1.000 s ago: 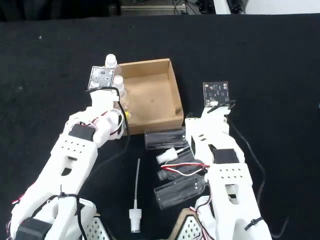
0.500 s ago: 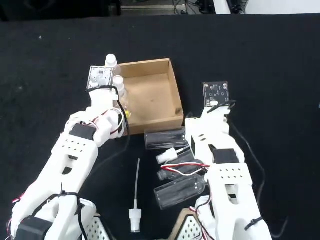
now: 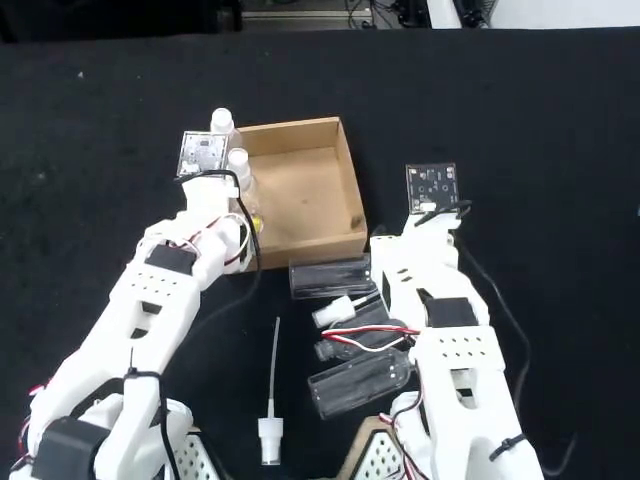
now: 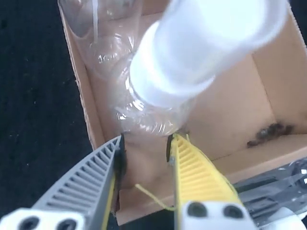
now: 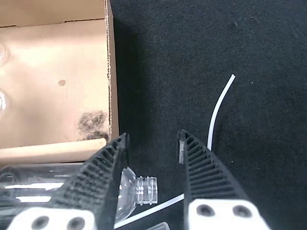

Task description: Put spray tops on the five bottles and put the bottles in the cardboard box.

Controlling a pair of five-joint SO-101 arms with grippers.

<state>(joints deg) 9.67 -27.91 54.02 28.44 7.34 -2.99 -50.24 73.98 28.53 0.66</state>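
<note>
Two capped bottles (image 3: 237,172) in cardboard box (image 3: 300,128); three bare bottles (image 3: 330,276) outside.

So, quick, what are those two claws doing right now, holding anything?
Left gripper: part open, holding nothing.
Right gripper: open, holding nothing.

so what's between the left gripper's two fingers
In the left wrist view, nothing held; just past the fingertips is a clear bottle with a white spray top, standing in the cardboard box.
</note>
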